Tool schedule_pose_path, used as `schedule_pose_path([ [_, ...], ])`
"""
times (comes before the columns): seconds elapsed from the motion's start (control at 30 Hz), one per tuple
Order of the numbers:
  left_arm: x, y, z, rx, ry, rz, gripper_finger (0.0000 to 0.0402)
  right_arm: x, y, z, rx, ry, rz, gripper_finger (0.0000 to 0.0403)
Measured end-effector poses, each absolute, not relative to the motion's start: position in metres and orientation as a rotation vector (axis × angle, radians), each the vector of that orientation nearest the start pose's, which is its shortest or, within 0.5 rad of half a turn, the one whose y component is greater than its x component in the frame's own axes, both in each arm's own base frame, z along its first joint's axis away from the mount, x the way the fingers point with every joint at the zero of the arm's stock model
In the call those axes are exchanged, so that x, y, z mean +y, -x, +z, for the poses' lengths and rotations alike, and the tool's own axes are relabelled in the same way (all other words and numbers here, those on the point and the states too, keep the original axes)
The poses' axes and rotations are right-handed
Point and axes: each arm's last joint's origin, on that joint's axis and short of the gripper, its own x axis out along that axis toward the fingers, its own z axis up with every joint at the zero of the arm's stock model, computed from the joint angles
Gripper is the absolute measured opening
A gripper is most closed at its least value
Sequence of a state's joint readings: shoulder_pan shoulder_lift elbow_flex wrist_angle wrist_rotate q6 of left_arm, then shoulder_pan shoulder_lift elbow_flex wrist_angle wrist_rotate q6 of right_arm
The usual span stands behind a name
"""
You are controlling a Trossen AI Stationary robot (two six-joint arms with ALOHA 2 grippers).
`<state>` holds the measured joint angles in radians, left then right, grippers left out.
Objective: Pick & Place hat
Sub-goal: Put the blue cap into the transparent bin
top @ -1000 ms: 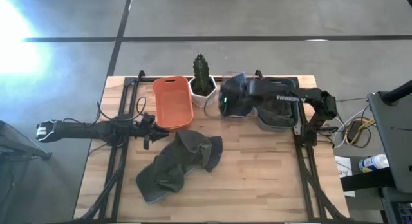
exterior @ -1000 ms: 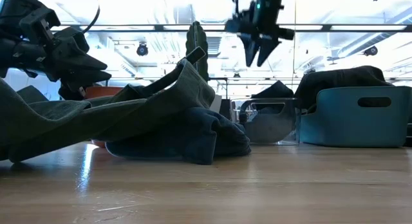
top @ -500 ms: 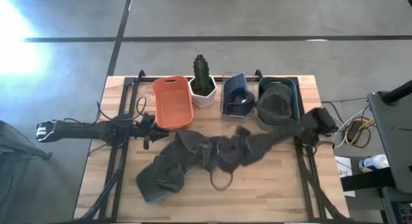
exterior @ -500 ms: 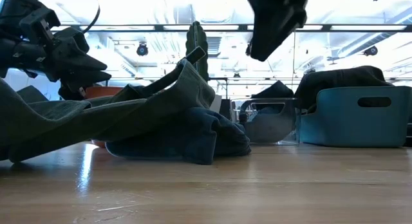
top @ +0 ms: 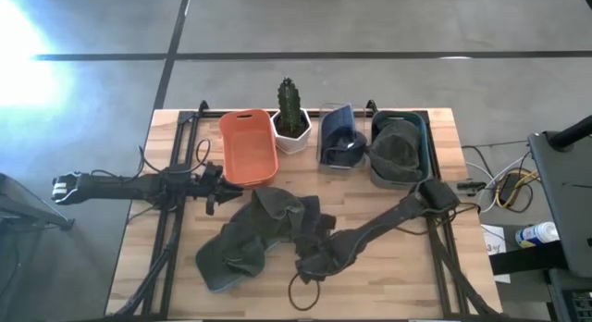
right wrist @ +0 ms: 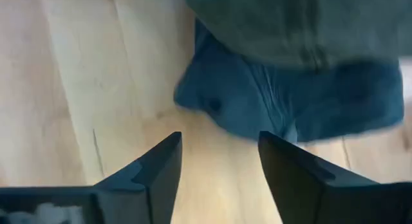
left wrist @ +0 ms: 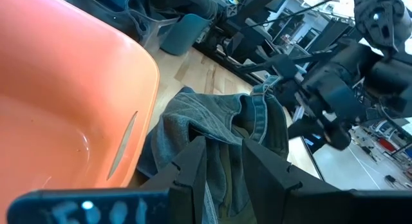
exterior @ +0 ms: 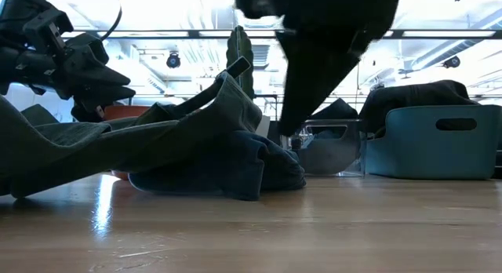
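A pile of hats lies on the wooden table: a grey-green hat (top: 242,243) lies partly over a blue hat (top: 312,218). My right gripper (top: 310,262) hangs open just above the table at the pile's near right side, with the blue hat (right wrist: 283,102) just ahead of its fingers and the grey-green hat (right wrist: 302,24) beyond. In the low view my right gripper (exterior: 286,128) points down, close over the blue hat (exterior: 235,167). My left gripper (top: 215,188) waits open beside the orange bin, over the pile's far left edge (left wrist: 212,121).
Along the far edge stand an orange bin (top: 248,146), a cactus in a white pot (top: 291,114), a clear bin (top: 338,142) holding a dark blue hat, and a teal bin (top: 421,155) holding a dark olive hat. Bare wood lies near the right edge (top: 398,276).
My right arm has swung from above the bins at the far edge toward the near edge and the left. It has come down to the hat pile's near right side. The hats and the left arm have kept still.
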<state>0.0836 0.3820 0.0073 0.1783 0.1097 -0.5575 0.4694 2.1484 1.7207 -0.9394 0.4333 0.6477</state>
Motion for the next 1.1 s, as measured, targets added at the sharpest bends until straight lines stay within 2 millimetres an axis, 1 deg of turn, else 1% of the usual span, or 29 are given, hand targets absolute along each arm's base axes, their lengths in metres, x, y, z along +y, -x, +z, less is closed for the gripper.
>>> schedule_pose_path([
  [0.13, 0.007, -0.120, 0.149, 0.197, 0.575, 0.030, 0.0094, 0.186, -0.403, 0.182, 1.124, 0.168, -0.355, 0.0241],
  [0.2, 0.007, -0.120, 0.149, 0.196, 0.574, 0.032, 0.0094, 0.184, -0.407, 0.178, 1.123, 0.210, -0.359, 0.0259],
  [0.3, 0.007, -0.120, 0.149, 0.197, 0.574, 0.033, 0.0094, 0.178, -0.412, 0.169, 1.177, 0.176, -0.331, 0.0278],
  [0.37, 0.007, -0.120, 0.149, 0.196, 0.574, 0.033, 0.0094, 0.173, -0.416, 0.162, 1.206, 0.146, -0.315, 0.0284],
  [0.43, 0.007, -0.120, 0.149, 0.197, 0.574, 0.033, 0.0094, 0.168, -0.418, 0.159, 1.205, 0.150, -0.334, 0.0285],
  [0.57, 0.007, -0.120, 0.149, 0.197, 0.574, 0.032, 0.0094, 0.156, -0.422, 0.158, 1.182, 0.173, -0.394, 0.0276],
  [0.7, 0.007, -0.120, 0.149, 0.197, 0.574, 0.033, 0.0094, 0.142, -0.427, 0.159, 1.199, 0.167, -0.394, 0.0256],
  [0.83, 0.007, -0.119, 0.149, 0.197, 0.574, 0.033, 0.0094, 0.132, -0.431, 0.157, 1.212, 0.120, -0.390, 0.0216],
  [1.0, 0.007, -0.120, 0.149, 0.197, 0.574, 0.033, 0.0094, 0.125, -0.438, 0.157, 1.224, 0.022, -0.305, 0.0139],
  [1.1, 0.007, -0.119, 0.149, 0.197, 0.574, 0.033, 0.0094, 0.125, -0.439, 0.158, 1.218, 0.006, -0.293, 0.0085],
])
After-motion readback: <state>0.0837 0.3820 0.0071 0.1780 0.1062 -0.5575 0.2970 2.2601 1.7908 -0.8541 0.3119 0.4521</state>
